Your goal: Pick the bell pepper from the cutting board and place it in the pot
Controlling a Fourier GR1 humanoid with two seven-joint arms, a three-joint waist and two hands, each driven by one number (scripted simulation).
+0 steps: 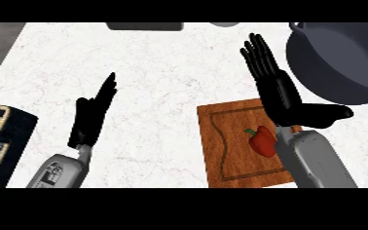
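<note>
A red bell pepper (262,140) lies on the wooden cutting board (230,146) at the lower right, partly hidden by my right forearm. My right hand (278,90) hovers open above the board's far edge, fingers straight and pointing away, thumb out toward the pot. It is beyond the pepper and holds nothing. The dark grey pot (332,61) stands at the upper right, cut off by the view's edge. My left hand (93,112) rests open at the left, fingers up, well apart from the board.
A dark object (13,141) sits at the left edge of the white counter. A grey item (145,26) and a pale round thing (225,24) show at the far edge.
</note>
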